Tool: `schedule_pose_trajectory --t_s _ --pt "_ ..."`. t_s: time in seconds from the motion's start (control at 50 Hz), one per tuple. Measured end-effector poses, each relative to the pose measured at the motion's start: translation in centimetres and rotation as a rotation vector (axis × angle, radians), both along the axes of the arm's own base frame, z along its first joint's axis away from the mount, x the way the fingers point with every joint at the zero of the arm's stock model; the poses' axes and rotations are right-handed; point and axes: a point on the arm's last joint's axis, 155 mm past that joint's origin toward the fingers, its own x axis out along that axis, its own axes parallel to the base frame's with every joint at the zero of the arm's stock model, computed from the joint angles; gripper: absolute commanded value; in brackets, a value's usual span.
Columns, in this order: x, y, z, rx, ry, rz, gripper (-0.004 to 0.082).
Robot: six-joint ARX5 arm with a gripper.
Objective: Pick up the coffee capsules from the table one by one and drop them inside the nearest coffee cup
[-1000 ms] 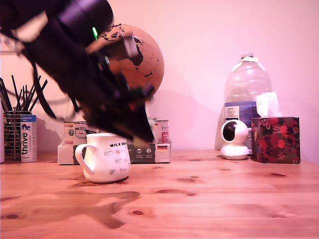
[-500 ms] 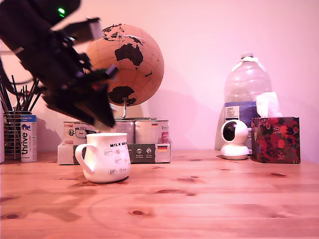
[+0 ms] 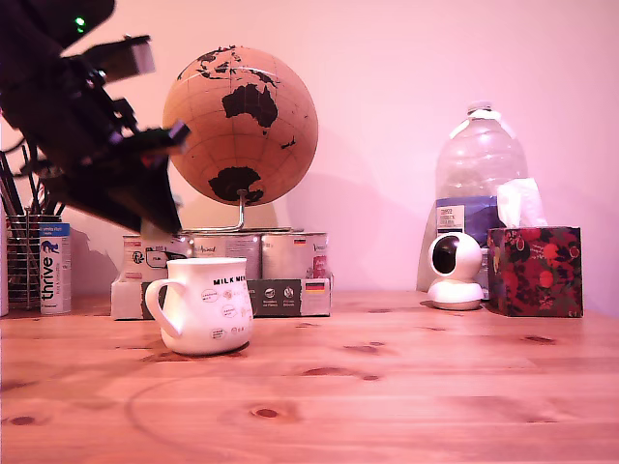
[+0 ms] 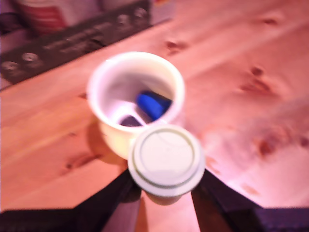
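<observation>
Pink-lit wall stands behind a wooden bench (image 3: 406,387) with dark knots and visible grain. On the exterior view's left the black arm (image 3: 73,126) comes down from the upper corner at a slant, blurred, its lower end hanging above and a little to that view's left of the coffee cup (image 3: 205,304). A cork-coloured globe (image 3: 240,126) stands on round tins (image 3: 280,275) behind the cup; a large clear water bottle (image 3: 481,184), a floral tissue box (image 3: 535,271) and a round white camera (image 3: 455,269) sit well apart on the exterior view's right, and a wire holder of dark sticks (image 3: 29,242) with a "thrive" carton (image 3: 55,269) at the left edge.

The cup rests on the bench, handle toward the exterior view's left, lettering "MILK ME" facing the camera. In the wrist view its open mouth (image 4: 136,92) shows a blue object (image 4: 152,105) and a dark one inside.

The tool (image 4: 165,191) is closed narrow on a coffee capsule (image 4: 166,159), whose pale cream rim faces the wrist camera, held above the bench just beside the cup's rim and overlapping it in that view; both dark fingers (image 4: 113,198) flank the capsule's body.
</observation>
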Motion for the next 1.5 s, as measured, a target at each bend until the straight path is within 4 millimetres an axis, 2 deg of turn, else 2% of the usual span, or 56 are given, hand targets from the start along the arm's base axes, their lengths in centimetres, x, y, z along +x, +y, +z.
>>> schedule_pose_trajectory --t_s 0.18,0.3,0.54,0.86,1.04,1.28,1.5 --pt "1.3 -0.6 3.6 -0.035 -0.044 -0.007 0.0232" --pt "2.0 -1.0 4.3 -0.040 -0.050 -0.014 0.0232" --pt "3.1 -1.3 1.7 0.012 0.045 -0.023 0.0232" --pt "5.6 -2.4 1.7 0.043 0.076 -0.037 0.0232" --pt "6.7 -2.8 0.2 0.068 0.128 -0.039 0.0232" --pt "7.0 -2.9 -2.8 0.102 0.203 -0.037 0.0232" --pt "6.8 -2.6 -3.4 0.114 0.224 -0.035 0.0233"
